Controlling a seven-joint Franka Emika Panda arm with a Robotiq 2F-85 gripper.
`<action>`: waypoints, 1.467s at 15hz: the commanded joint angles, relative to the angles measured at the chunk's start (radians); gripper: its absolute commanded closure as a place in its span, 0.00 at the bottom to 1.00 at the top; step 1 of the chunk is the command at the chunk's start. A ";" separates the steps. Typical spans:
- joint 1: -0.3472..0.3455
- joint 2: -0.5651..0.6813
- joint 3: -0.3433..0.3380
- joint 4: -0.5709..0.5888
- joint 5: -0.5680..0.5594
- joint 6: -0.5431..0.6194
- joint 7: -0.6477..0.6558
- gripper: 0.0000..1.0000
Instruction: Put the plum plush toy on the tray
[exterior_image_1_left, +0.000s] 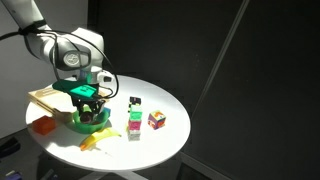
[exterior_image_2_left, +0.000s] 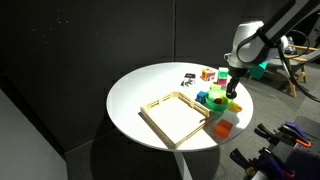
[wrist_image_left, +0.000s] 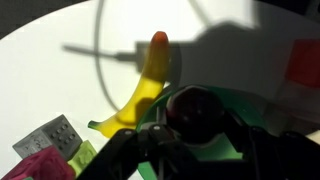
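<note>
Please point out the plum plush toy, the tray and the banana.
plum plush toy (wrist_image_left: 195, 108): wrist view, middle of the dark red ball.
tray (exterior_image_2_left: 177, 117): in an exterior view, bare white floor inside the rim.
banana (wrist_image_left: 150, 80): wrist view, middle of the yellow body.

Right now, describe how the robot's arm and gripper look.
The arm is white, built of rounded, tube-like segments with darker bands at the joints. A teal-green mount sits at the wrist, above a black gripper with dark fingers. A thin black cable loops beside the wrist. No markings are legible.
</note>
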 joint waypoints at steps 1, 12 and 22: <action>-0.004 -0.001 0.004 0.001 -0.002 -0.003 0.002 0.41; -0.007 -0.013 0.033 0.014 0.033 -0.005 -0.039 0.66; -0.007 -0.017 0.123 0.061 0.110 -0.053 -0.235 0.66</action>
